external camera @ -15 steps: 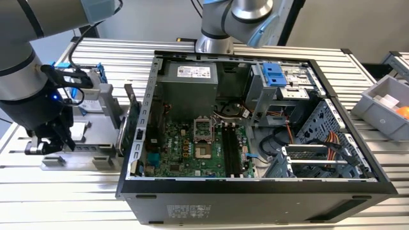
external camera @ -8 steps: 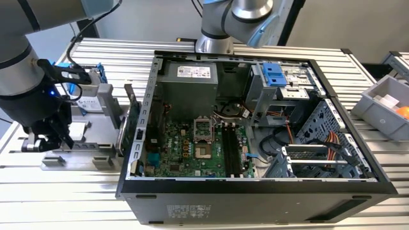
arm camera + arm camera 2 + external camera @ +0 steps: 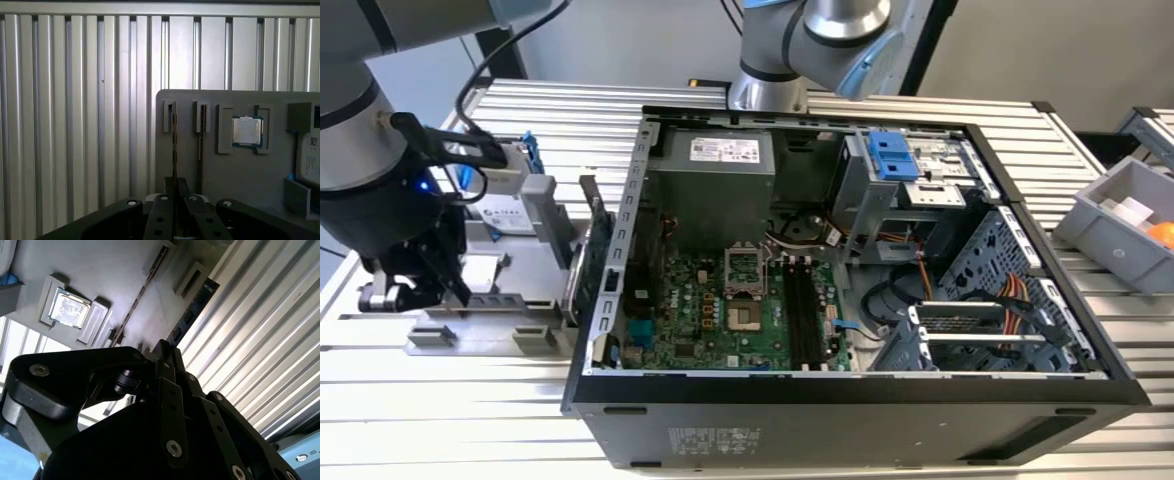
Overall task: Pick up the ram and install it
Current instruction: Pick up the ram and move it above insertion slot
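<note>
In the first wrist view the gripper is covering the ram's near end, and the picture's edge is cutting off the labelled drive.

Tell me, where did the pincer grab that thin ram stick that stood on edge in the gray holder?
Probably by its two flat faces, near the middle of the long top edge, coming straight down. The ram stood on edge in a narrow slot of the gray holder, so only that edge was free. The pincer now holds it, lifted out of the slot.
</note>
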Action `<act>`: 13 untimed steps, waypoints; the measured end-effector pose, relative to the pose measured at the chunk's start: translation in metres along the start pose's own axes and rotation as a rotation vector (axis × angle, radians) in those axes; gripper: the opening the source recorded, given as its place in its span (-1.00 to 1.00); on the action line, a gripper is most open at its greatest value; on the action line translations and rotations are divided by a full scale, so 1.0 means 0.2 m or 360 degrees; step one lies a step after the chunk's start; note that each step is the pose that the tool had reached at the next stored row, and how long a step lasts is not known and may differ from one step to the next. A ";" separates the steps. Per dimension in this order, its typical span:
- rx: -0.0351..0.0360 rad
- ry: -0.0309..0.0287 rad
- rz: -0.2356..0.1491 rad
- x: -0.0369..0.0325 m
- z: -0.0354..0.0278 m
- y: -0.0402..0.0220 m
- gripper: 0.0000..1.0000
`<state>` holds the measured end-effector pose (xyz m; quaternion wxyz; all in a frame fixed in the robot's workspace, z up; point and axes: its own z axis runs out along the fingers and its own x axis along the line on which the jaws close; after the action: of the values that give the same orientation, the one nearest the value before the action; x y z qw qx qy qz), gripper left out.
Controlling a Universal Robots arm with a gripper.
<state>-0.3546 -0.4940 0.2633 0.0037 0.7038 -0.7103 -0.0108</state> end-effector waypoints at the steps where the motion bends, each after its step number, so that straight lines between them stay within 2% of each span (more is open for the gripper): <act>1: 0.0000 0.00000 0.0000 0.000 -0.005 0.000 -1.00; 13: 0.0000 -0.00001 0.0001 -0.001 -0.077 0.002 -1.00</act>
<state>-0.3546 -0.4940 0.2787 0.0037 0.7037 -0.7104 -0.0108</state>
